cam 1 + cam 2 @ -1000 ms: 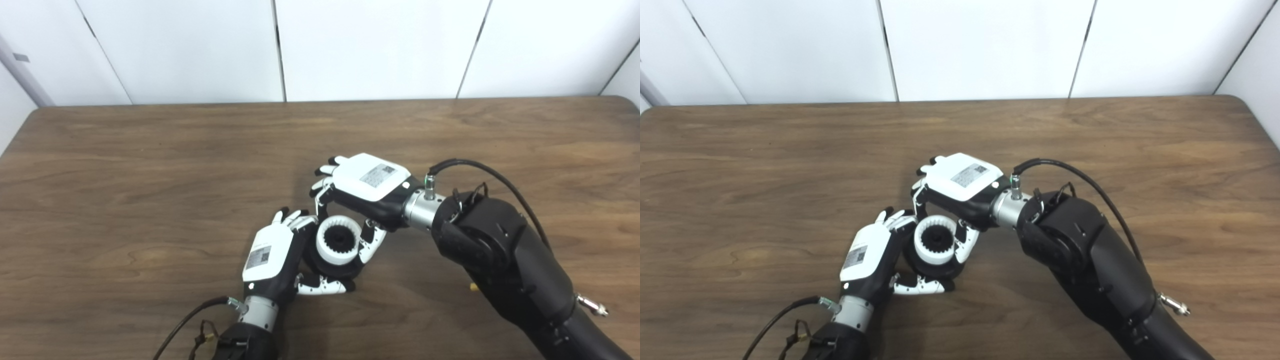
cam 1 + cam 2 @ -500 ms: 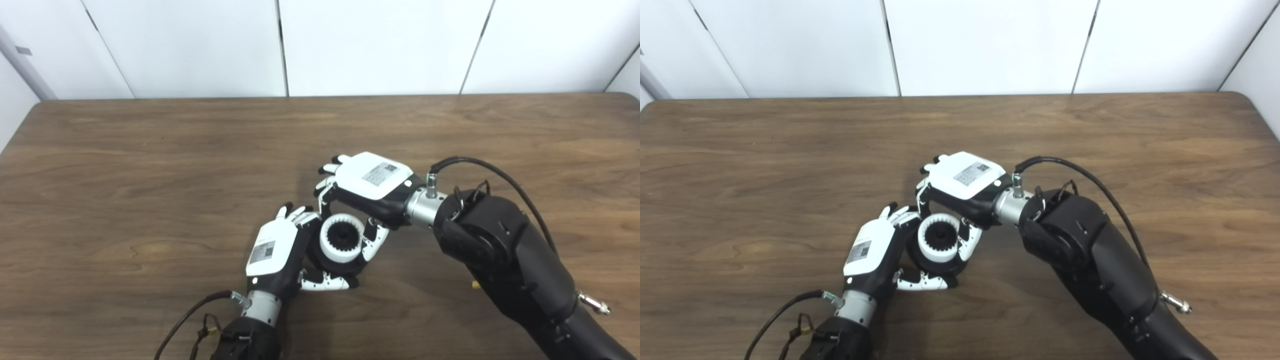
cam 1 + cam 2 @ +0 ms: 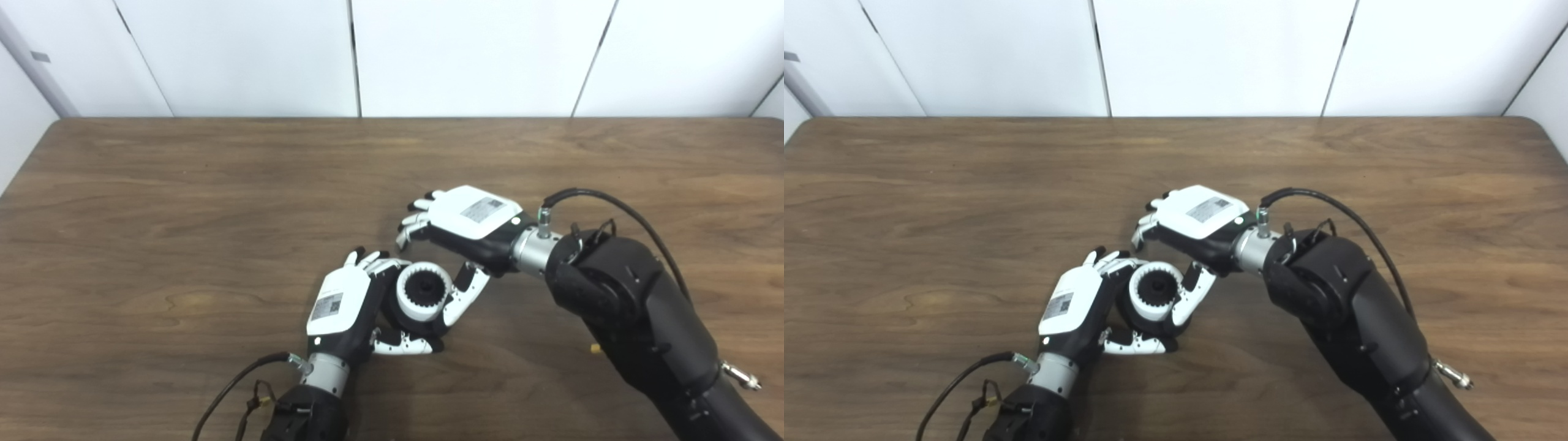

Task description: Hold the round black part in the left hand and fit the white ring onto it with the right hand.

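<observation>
Fingers (image 3: 409,348) over brown wood table (image 3: 184,214), white wall panels (image 3: 245,55)

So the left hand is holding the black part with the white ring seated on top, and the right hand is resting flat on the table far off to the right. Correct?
Not quite. The left hand does hold the black part with the white ring on top, but the right hand is right beside the ring, fingers apart, as the left eye view shows.

The left hand (image 3: 1077,306) grips the round black part (image 3: 1145,323) above the wooden worktop (image 3: 937,202). The toothed white ring (image 3: 1154,295) sits on this part. The right hand (image 3: 1195,228) is beside the ring, fingers (image 3: 1142,228) spread; thumb contact is unclear.
</observation>
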Tool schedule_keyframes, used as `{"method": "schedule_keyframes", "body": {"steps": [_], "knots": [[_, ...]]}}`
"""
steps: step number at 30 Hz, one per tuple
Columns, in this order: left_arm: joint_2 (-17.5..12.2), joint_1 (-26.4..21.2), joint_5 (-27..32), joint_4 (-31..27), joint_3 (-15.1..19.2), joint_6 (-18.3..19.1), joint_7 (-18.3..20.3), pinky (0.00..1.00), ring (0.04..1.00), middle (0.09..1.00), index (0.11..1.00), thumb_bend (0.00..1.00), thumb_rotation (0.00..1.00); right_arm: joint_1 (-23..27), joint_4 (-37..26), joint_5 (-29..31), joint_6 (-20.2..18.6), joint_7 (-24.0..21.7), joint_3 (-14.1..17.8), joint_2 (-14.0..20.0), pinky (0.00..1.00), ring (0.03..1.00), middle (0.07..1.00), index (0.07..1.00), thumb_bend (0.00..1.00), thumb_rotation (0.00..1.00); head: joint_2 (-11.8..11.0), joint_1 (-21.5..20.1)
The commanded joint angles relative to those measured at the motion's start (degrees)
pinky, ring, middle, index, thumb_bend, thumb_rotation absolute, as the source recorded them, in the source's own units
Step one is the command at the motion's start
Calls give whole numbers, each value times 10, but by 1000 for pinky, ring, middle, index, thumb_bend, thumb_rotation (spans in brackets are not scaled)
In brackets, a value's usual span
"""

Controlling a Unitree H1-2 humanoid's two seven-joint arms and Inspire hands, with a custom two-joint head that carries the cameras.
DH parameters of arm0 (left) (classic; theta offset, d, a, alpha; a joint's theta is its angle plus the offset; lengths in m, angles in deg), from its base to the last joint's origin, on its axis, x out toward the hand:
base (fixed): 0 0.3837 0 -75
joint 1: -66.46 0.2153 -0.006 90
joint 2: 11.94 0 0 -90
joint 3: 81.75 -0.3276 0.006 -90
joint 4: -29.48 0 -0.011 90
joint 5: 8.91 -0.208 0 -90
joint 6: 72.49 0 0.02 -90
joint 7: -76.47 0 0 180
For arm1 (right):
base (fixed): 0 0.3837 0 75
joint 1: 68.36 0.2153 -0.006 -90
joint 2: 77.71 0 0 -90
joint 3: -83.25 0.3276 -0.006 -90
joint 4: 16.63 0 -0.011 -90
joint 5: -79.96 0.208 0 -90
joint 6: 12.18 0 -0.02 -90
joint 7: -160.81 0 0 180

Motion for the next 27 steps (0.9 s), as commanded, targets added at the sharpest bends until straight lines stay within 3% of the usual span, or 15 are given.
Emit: {"method": "schedule_keyframes", "body": {"steps": [1,9,21,25,26,27], "knots": [[5,1,-5,6,-9,-3,19,1000,888,782,482,520,55,28,-33,16,0,23,18,-10,1000,945,854,723,1000,381,-2,0],[4,2,0,8,-6,-4,17,1000,892,788,482,521,53,48,-68,29,-23,-3,42,-15,1000,954,846,690,1000,248,-3,-1],[0,-1,-5,15,-2,1,18,1000,892,776,483,521,56,56,-90,20,-41,-38,48,-3,1000,953,843,686,1000,229,-5,-6],[-9,-8,-24,10,-9,18,48,1000,894,806,494,520,65,56,-89,19,-38,-38,49,0,1000,954,843,686,1000,232,-4,-7],[-12,-11,-31,8,-11,24,61,1000,909,843,618,662,129,56,-88,20,-38,-38,50,0,1000,956,844,686,1000,239,-4,-8],[-15,-14,-36,6,-12,30,73,1000,918,861,682,735,162,56,-88,20,-38,-38,50,1,1000,957,845,687,1000,242,-4,-8]]}}
